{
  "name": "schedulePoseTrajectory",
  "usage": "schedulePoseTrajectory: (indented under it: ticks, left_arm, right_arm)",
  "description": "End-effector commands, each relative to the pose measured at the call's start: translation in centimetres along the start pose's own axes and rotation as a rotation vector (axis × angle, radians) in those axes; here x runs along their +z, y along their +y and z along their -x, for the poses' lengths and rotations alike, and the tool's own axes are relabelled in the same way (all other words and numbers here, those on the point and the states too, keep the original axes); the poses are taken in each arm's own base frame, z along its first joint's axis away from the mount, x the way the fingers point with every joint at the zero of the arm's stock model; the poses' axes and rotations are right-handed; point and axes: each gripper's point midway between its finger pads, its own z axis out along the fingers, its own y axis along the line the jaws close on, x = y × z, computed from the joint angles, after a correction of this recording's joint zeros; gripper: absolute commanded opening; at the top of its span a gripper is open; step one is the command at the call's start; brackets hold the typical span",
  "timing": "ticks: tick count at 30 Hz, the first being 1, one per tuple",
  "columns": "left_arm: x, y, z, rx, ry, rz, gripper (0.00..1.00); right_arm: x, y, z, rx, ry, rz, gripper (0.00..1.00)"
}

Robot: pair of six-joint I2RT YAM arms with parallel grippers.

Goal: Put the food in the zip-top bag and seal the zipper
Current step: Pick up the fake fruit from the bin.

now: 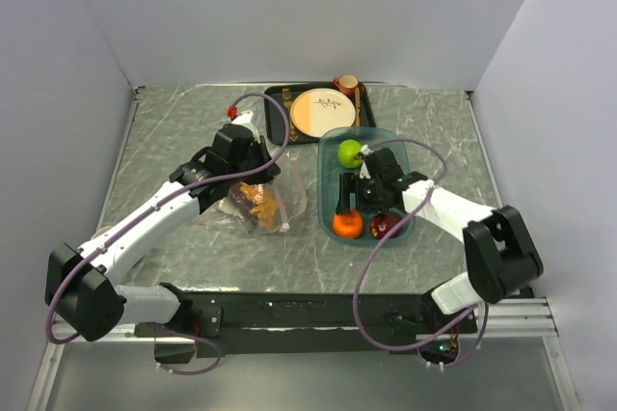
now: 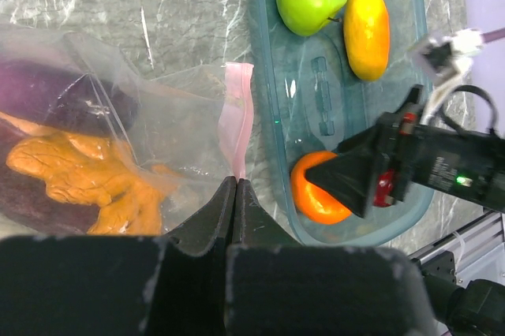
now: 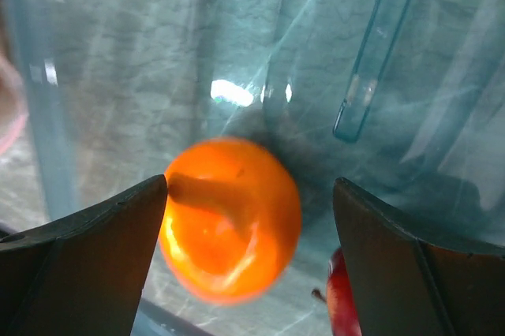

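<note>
Orange (image 3: 229,225) framed by spread right gripper (image 3: 251,186); left gripper (image 2: 237,186) pinches zipper (image 2: 237,115).

Overhead from behind, wrist views close, apparently sharing orange (image 3: 229,225)

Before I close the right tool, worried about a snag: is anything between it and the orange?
Nothing visible. The open right tool flanks the orange in the teal tray; the red apple sits just outside the gap.

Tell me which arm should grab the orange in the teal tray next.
Right. The right end effector hangs open over the orange, fingers either side; the left end effector is shut on the zipper.
</note>
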Motion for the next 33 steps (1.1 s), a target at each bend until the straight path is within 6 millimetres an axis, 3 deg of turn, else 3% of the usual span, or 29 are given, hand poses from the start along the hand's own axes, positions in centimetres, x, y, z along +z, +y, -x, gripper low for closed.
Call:
schedulePoseTrajectory:
  ticks: [1, 6, 10, 11, 15, 19, 26, 28, 33]
  left_arm:
    - [-1.0, -1.0, 1.3, -0.017, -0.056, -0.046, 0.01]
    - [-1.5, -0.8, 1.3, -0.020, -0.070, -0.041, 0.01]
    - [-1.5, -0.7, 1.3, -0.015, -0.064, -0.035, 0.01]
    - [-1.5, -0.7, 1.3, -0.014, -0.063, -0.034, 0.01]
    - [-1.5, -0.7, 1.4, -0.014, -0.068, -0.036, 0.01]
    - [-1.6, -0.6, 1.4, -0.012, -0.067, -0.031, 0.01]
    - [-1.4, -0.6, 1.2, -0.011, -0.061, -0.030, 0.01]
    - [-1.4, -0.7, 1.3, -0.009, -0.063, -0.034, 0.01]
    - [-1.1, -0.9, 1.3, -0.007, -0.058, -0.041, 0.01]
  right_arm:
    - [0.6, 1.0, 0.1, -0.043, 0.033, 0.027, 0.89]
    - [0.8, 2.0, 0.2, -0.023, 0.031, 0.084, 0.69]
    - [0.5, 2.5, 1.3, -0.021, -0.008, 0.097, 0.66]
    - [0.3, 2.5, 1.5, -0.022, -0.010, 0.090, 0.66]
    - [-0.9, 2.2, 3.1, -0.053, -0.053, 0.043, 0.85]
    - [-2.3, 1.5, 3.1, -0.084, -0.053, 0.001, 0.90]
    - [-2.8, 0.7, -0.7, -0.122, 0.080, -0.014, 0.96]
    - [-2.8, 1.7, -1.3, -0.149, 0.099, 0.016, 0.98]
    - [-2.5, 1.5, -2.4, -0.173, 0.153, -0.013, 0.99]
